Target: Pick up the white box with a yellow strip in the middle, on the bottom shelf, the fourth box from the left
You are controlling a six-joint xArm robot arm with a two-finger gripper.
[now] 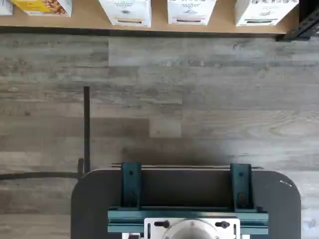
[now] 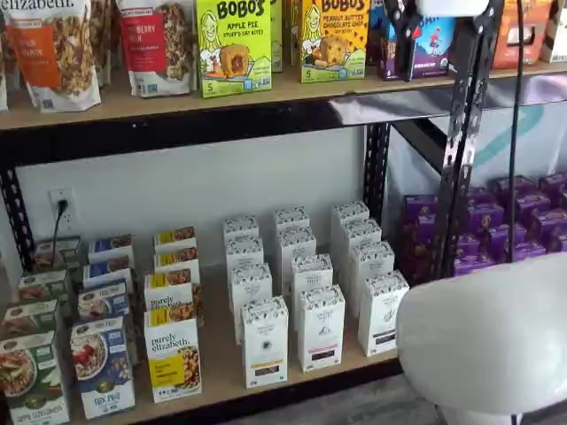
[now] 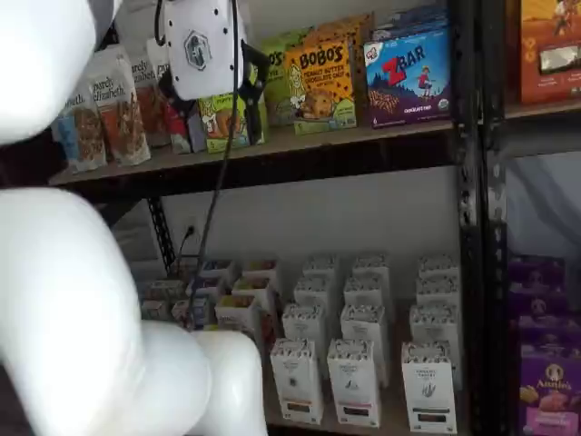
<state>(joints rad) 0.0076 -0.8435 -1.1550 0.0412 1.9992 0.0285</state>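
grey plank floor, tan bottom shelf [image 2: 221,372] above it. item: white box [image 2: 264,342], front row, beside a matching carton. we judge it light, stiff, smooth; grip its narrow sides. gripper [image 3: 213,86] raised by the upper shelf, fingers wide, empty.

My tool [image 3: 213,86] has a glossy white plastic body and matt black fingers. The white box [image 2: 265,342] looks like matt paperboard. The bottom shelf [image 2: 221,367] is smooth pale wood with black perforated metal uprights [image 2: 376,168]. The floor [image 1: 199,99] is grey, matt wood-grain plank.
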